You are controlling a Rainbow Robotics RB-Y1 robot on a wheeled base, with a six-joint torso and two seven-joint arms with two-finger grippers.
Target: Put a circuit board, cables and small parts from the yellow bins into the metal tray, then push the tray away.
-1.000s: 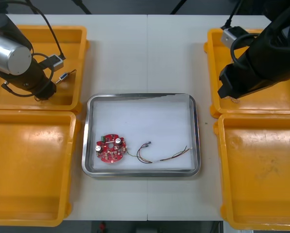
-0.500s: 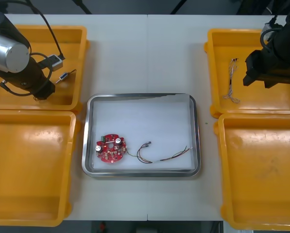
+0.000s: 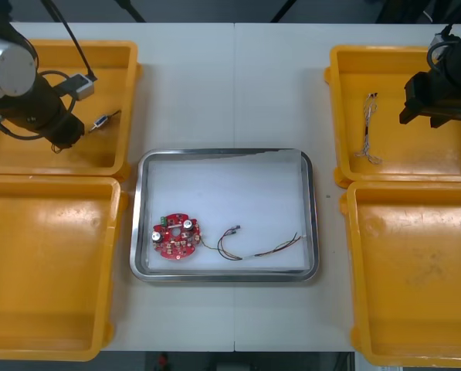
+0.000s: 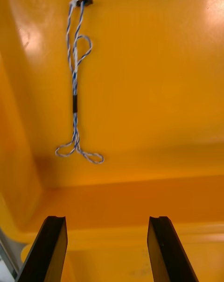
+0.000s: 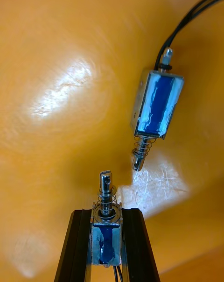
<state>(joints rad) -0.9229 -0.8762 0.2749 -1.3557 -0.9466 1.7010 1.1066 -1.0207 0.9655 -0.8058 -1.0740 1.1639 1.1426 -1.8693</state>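
- Far left bin (image 3: 106, 158): your left gripper (image 5: 107, 214) is clamped on a small metal part (image 5: 106, 237) with a blue wrap, its fingers apart only by the part's width. Over the last second the arm has drawn back toward the bin's far outer corner. The second small metal part (image 5: 157, 105), on its black lead, has stayed on the bin floor just beyond the fingertips. I'd read that as the pick made and the carry to the tray about to start.
- Metal tray (image 3: 313, 209): nothing has changed here. The circuit board (image 3: 176, 236) lies in the near left corner, with the cables (image 3: 253, 246) just beside it along the near edge. No small part is in the tray yet.
- Far right bin (image 3: 415, 158): your right gripper (image 4: 107, 219) has pulled off toward the outer edge, jaws wide and empty. That has uncovered the blue and white twisted cable (image 3: 367, 127), which lies along the bin's inner wall and is yet to be fetched.
- Writing: no brand, label or lettering can be read on anything. The blue wrap on the parts is plain.
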